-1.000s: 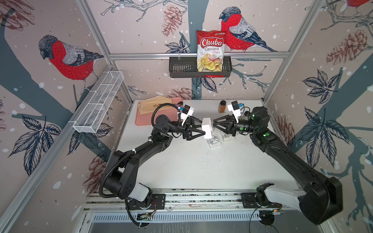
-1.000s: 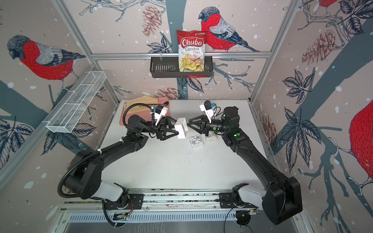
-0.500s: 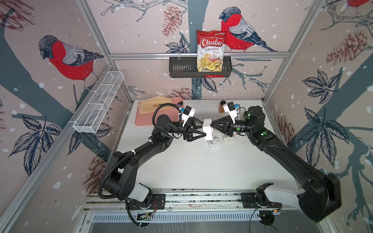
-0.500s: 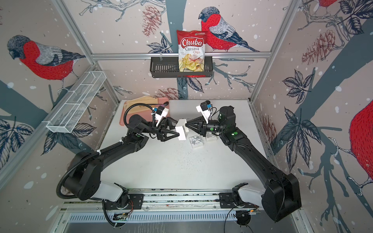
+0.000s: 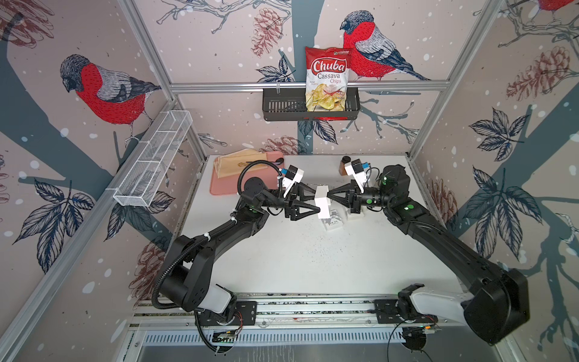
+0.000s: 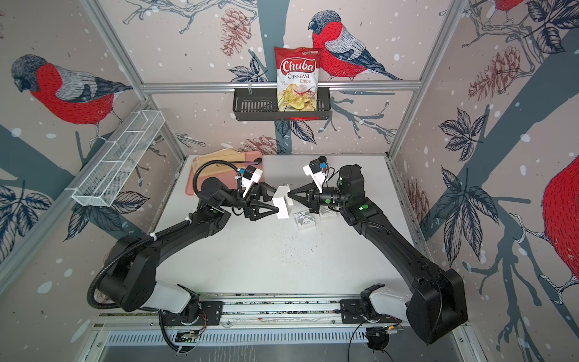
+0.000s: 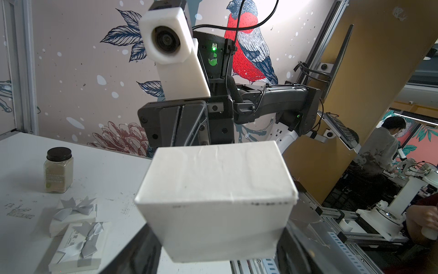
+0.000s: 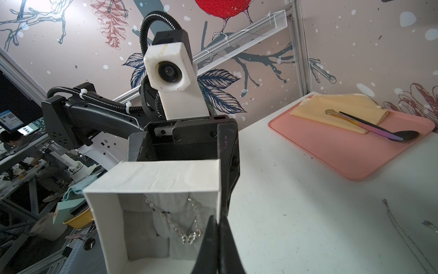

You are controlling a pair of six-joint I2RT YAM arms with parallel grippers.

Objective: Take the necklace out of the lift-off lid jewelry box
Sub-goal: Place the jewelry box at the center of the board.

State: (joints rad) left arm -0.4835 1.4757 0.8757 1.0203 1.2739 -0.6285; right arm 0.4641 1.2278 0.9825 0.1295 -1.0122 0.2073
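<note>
White table point(image 5: 313, 266) inside a booth papered with bullfinches and pine cones; two flat white ribboned pieces point(image 7: 80, 239) lie on it below the arms. The left gripper point(image 5: 317, 203) holds the lidless box point(image 5: 322, 203) clear of the table, one finger on each side wall, with the open face turned toward the right gripper point(image 8: 216, 221). The right gripper's jaws are pressed together, their tips at the mouth of the box just beside the pendant. Whether any chain is caught between them cannot be told. The necklace point(image 8: 187, 234) is inside the box, its two strands draped down over a grey pad point(image 8: 142, 227) and meeting at a small sparkling pendant. Judged from its look, the chain is light, limp, fine and slippery. It probably hooks over the top of the pad, so a sideways tug could snag it or drag the pad out. The best hold appears to be at the pendant, where the strands bunch, drawn straight out through the opening. The thin card box may crush or twist under a hard squeeze.
</note>
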